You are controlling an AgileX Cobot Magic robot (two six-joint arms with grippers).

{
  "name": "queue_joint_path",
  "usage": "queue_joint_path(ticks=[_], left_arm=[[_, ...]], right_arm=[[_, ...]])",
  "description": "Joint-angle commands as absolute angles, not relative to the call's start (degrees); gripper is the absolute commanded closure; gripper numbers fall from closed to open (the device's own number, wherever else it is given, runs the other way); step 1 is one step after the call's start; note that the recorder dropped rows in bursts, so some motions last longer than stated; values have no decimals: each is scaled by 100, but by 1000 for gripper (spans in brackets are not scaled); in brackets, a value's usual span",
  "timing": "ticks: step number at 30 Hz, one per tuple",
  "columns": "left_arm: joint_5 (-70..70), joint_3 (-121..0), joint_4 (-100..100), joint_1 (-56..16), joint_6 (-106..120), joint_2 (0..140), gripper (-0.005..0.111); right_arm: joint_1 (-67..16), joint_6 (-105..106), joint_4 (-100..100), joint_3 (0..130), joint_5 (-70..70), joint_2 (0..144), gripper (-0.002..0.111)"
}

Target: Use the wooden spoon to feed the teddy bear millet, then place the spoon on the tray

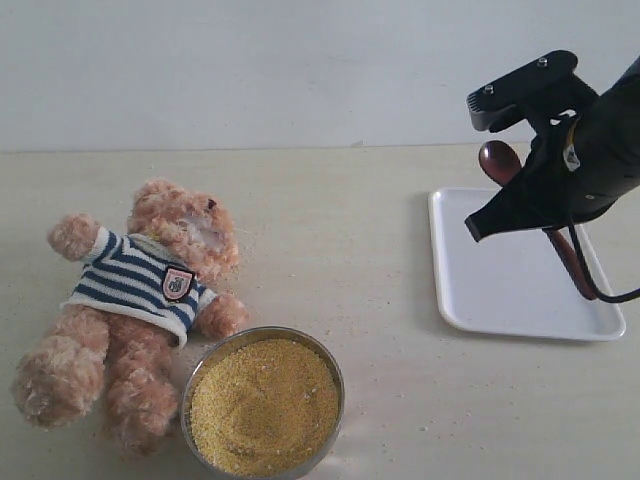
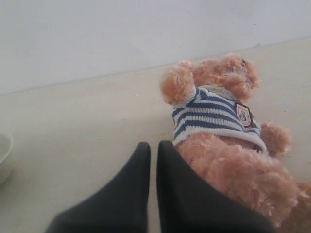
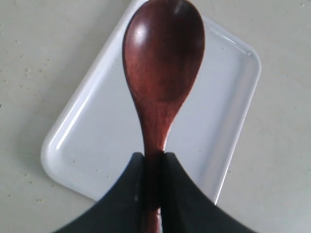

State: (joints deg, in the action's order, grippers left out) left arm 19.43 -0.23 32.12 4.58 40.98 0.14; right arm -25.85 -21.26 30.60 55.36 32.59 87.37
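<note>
Pale table [image 1: 340,220]: teddy bear [image 1: 140,285] lying left, metal bowl [image 1: 338,395] of millet [image 1: 262,405] just beside, white tray [image 1: 500,285] right

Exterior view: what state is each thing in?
Fluffy light-brown teddy bear: lying on its back.
Round metal bowl: full of golden millet.
Dark wooden spoon: empty, gripped.
White rectangular plastic tray: empty.
Left claw: shut, empty.
Right claw: shut on spoon.

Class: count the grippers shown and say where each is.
2. The right gripper grips the spoon above the tray; the left gripper, shut, is beside the bear, shown only by its wrist camera.
</note>
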Motion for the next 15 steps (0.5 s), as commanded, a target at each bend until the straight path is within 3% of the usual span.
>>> queue_joint_path(ticks=[1,6,11,15], left_arm=[[1865,0,3189,483,4046,0,102],[1833,0,3189,483,4046,0,102],[1833,0,3189,483,4046,0,102],[1833,0,3189,483,4046,0,102]], right_arm=[[-2567,-2111,3115,5531,3224,8855,108],[-2415,-2226,3092,5531,3020,8867,108],[-1537,-2088,2434,5724,2925,8867,108],[-1305,-1674,2078,5859,3029,8867,108]])
